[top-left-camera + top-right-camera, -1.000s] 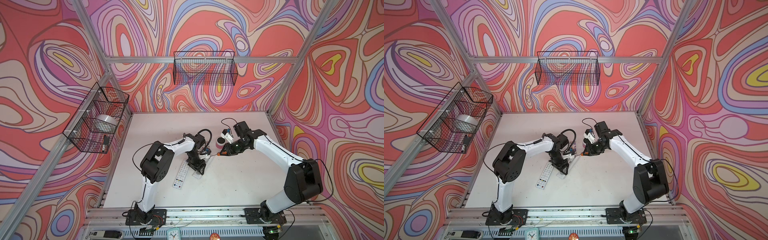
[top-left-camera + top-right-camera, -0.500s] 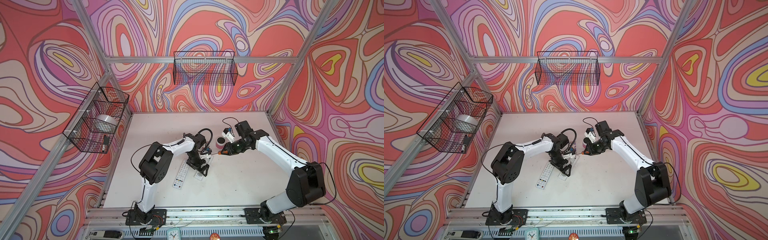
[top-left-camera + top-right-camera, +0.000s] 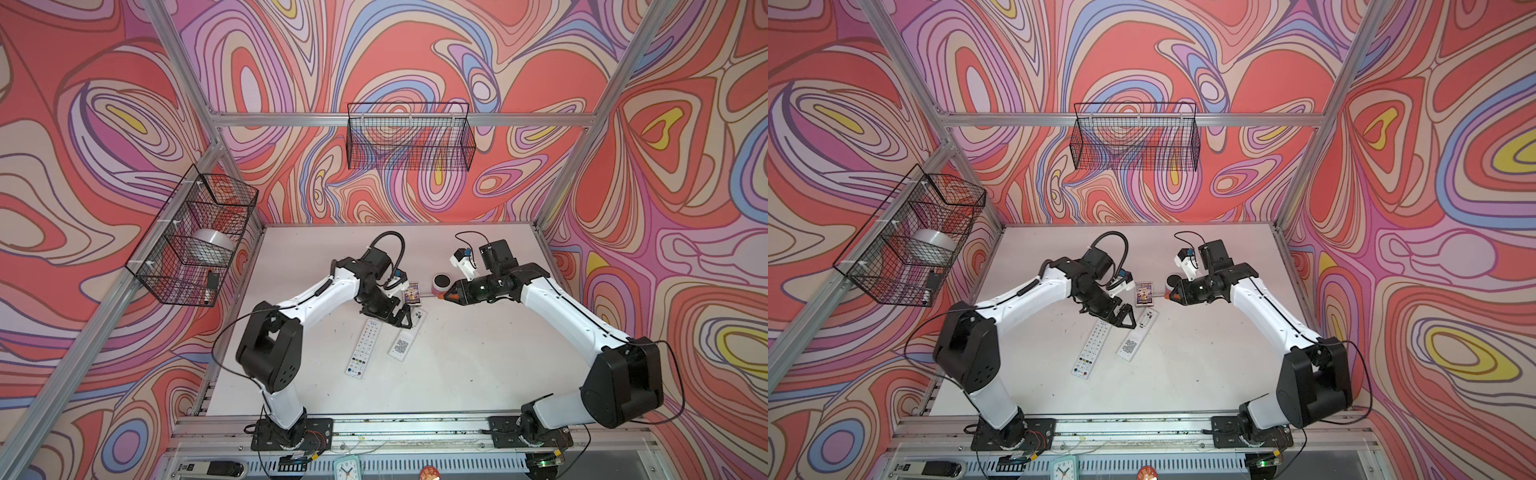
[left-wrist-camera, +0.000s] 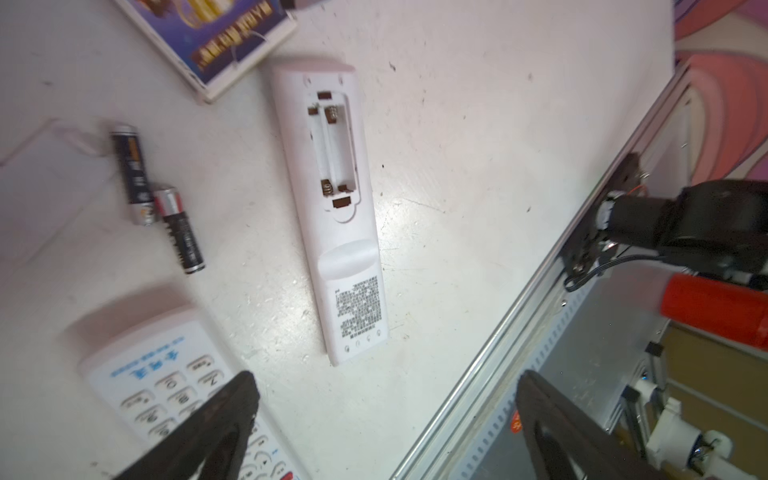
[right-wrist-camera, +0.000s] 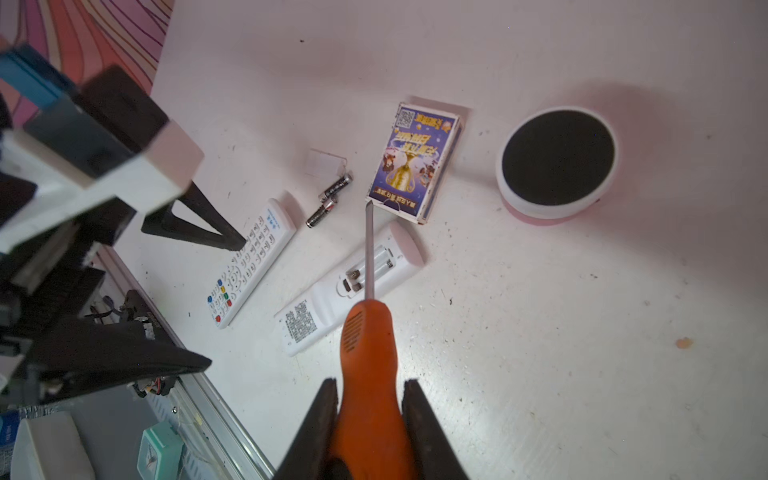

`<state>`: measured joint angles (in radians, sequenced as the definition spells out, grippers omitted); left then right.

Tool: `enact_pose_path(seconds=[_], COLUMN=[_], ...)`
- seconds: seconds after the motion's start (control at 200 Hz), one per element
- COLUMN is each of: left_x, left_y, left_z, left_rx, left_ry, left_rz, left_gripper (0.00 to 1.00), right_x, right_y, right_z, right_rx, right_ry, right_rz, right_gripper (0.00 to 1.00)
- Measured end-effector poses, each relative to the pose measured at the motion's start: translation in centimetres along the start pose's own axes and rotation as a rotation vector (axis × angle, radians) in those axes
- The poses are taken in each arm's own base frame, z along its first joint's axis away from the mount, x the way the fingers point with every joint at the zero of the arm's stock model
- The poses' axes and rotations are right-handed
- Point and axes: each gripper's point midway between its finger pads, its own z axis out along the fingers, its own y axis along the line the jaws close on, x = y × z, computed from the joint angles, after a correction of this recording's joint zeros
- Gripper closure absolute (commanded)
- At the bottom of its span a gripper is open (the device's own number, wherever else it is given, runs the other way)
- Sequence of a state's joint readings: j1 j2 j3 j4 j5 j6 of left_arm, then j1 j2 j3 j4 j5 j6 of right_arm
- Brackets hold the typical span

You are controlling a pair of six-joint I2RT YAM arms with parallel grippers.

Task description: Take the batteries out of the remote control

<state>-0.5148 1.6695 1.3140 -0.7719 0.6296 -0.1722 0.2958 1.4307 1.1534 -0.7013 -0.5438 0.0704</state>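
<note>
My left gripper [image 4: 386,380] now spread wide, narrower a second ago, two batteries [image 4: 135,174] lying loose near the open, empty remote [image 4: 332,232], my right gripper [image 5: 370,386] unchanged, clamping the orange screwdriver [image 5: 365,332].

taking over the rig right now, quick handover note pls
Claws: left claw open and empty, over one end of the buttons-up remote; right claw shut on the orange screwdriver.
Done: the face-down remote has its compartment open and empty; two batteries lie on the table beside it.
To do: the buttons-up remote's back is hidden; check it for batteries.
</note>
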Motion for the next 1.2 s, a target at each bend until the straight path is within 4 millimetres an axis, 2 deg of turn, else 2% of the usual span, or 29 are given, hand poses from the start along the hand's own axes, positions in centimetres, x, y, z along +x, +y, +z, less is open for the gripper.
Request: enact_pose_path(seconds=[0.07, 0.12, 0.33, 0.406, 0.531, 0.686, 0.726, 0.776, 0.891, 0.996, 1.067, 1.127, 1.202], left_x=[-2.0, -3.4, -8.7, -10.0, -11.6, -12.6, -12.8, -13.1, -13.6, -14.2, -14.4, -14.4, -14.4], left_y=[-0.1, -0.1, -1.9, -2.8, -4.6, -5.2, -5.2, -5.4, -6.0, -6.3, -6.1, -5.9, -5.7], left_z=[-1.9, -2.5, -1.6, -2.3, -4.4, -5.9, -6.2, -6.5, -7.4, -7.6, -7.3, -7.0, -6.9], left_rx=[0.093, 0.169, 0.505, 0.586, 0.681, 0.723, 0.729, 0.737, 0.754, 0.773, 0.78, 0.781, 0.781], left_ry=[-0.165, -0.26, -0.448, -0.494, -0.567, -0.629, -0.638, -0.648, -0.667, -0.673, -0.671, -0.666, -0.663], left_rz=[-0.145, -0.242, -0.529, -0.564, -0.557, -0.559, -0.559, -0.556, -0.531, -0.528, -0.538, -0.549, -0.561], left_gripper=[0.0, 0.0, 0.0, 0.0, 0.0, 0.01, 0.05, 0.14, 0.51, 0.64, 0.68, 0.8, 0.87], right_x=[-1.1, -2.1, -5.8, -6.5, -7.1, -6.9, -6.8, -6.6, -6.4, -6.9, -7.0, -7.0, -7.1], right_y=[1.1, 2.0, 4.9, 5.8, 7.4, 9.1, 9.3, 9.3, 9.1, 9.3, 9.3, 9.2, 9.3], right_z=[-0.6, -1.2, -2.8, -3.1, -3.1, -2.8, -2.6, -2.4, -2.1, -2.4, -2.5, -2.5, -2.6], right_rx=[-0.046, -0.077, -0.182, -0.211, -0.258, -0.297, -0.303, -0.305, -0.302, -0.302, -0.297, -0.293, -0.295], right_ry=[-0.067, -0.116, -0.278, -0.314, -0.34, -0.341, -0.337, -0.333, -0.328, -0.354, -0.361, -0.362, -0.366], right_rz=[-0.022, -0.038, -0.094, -0.104, -0.122, -0.143, -0.144, -0.138, -0.127, -0.14, -0.139, -0.136, -0.136], right_gripper=[1.0, 1.0, 1.0, 1.0, 1.0, 1.0, 1.0, 1.0, 1.0, 1.0, 1.0, 1.0, 1.0])
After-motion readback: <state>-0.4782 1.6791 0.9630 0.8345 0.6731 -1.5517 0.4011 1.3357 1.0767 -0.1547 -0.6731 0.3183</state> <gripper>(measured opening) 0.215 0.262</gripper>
